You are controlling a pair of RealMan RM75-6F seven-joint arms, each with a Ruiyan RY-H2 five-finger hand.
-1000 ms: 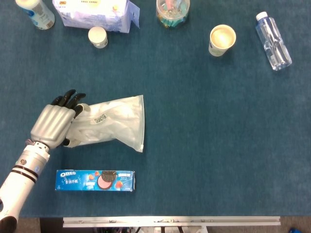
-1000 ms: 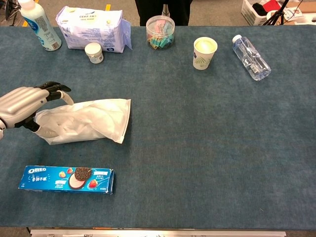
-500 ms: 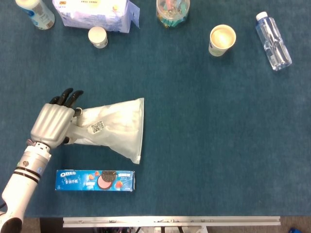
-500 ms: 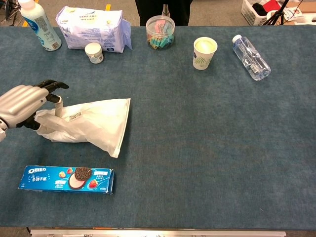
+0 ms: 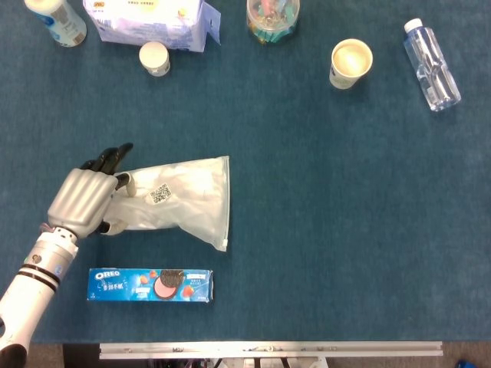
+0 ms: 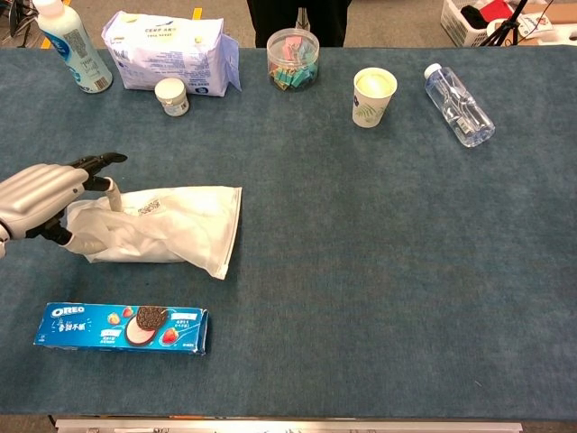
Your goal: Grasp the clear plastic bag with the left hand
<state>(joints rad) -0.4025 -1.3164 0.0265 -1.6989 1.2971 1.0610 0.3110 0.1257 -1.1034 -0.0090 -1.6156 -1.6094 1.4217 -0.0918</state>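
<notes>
Table: dark teal felt-like cloth [image 5: 322, 230] covers the whole top, with a metal rail along the near edge.
Bag: the clear plastic bag [image 5: 184, 201] is a milky, crinkled film, roughly wedge-shaped, narrow at the left and flaring to a straight sealed edge at the right; a small printed code label sits on its upper face. It lies left of the table's centre, just beyond the biscuit box.
Left hand: the left hand [image 5: 83, 198] has a silver, ribbed metallic back and black fingertips; its fingers are curled over the bag's bunched narrow end, gripping it. In the chest view the same hand [image 6: 43, 197] shows a dark fingertip pointing right above the film.
Right hand: neither view shows it.
Near side: a long blue Oreo box [image 5: 150, 284], glossy cardboard, lies flat.
Far side: a white bottle [image 5: 55, 21], a soft tissue pack [image 5: 146, 21], a small white jar [image 5: 155, 58], a clear tub [image 5: 272, 18] of coloured pieces, a paper cup [image 5: 351, 63], and a ridged clear water bottle [image 5: 432, 64] lying on its side.
</notes>
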